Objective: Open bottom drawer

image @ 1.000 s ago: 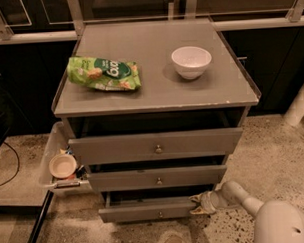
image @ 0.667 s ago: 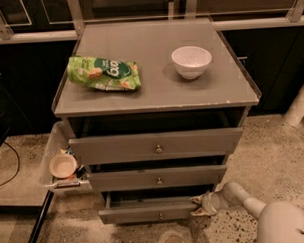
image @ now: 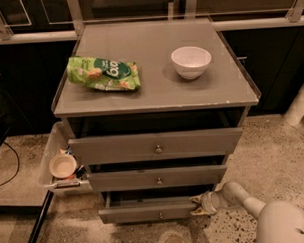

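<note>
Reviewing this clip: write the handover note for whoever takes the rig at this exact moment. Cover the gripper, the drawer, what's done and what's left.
Gripper: low, at the right end of the bottom drawer front; whether it has a firm hold cannot be told.
Bottom drawer: partly out, with a dark gap above its front. Its knob is free.
Done: opening has started.
Left: pull the drawer further out, then release.
Nearby: middle drawer and top drawer also stand ajar; chip bag and white bowl sit on top.

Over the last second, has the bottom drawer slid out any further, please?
No: the bottom drawer front keeps its offset from the middle drawer front, with the gripper at its right end.
</note>
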Tool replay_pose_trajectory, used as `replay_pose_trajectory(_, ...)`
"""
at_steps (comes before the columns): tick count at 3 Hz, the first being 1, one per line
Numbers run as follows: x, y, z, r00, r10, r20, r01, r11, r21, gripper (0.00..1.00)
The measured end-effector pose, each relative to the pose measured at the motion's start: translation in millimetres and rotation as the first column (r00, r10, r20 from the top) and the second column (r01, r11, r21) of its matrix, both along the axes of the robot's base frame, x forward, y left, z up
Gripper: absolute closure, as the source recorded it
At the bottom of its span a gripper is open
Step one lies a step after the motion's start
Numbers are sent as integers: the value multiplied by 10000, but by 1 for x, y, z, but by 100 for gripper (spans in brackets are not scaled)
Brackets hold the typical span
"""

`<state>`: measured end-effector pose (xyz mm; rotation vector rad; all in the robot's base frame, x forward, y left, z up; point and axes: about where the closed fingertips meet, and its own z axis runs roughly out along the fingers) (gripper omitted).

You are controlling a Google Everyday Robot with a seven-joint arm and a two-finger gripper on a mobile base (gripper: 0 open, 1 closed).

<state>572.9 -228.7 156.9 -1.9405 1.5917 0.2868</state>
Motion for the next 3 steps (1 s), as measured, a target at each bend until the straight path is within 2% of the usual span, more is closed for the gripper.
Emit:
replay_pose_trajectory(1, 2, 1, 3, 10000, -10, -73, 11, 9999, 126, 35)
replay_pose_trajectory(2, -23, -7, -2, 9996, 39, -277, -17, 9969, 785, 38)
replay_pose_trajectory(3, -51, -16, -1, 9996, 222, -190, -200, 9940, 1079, 61)
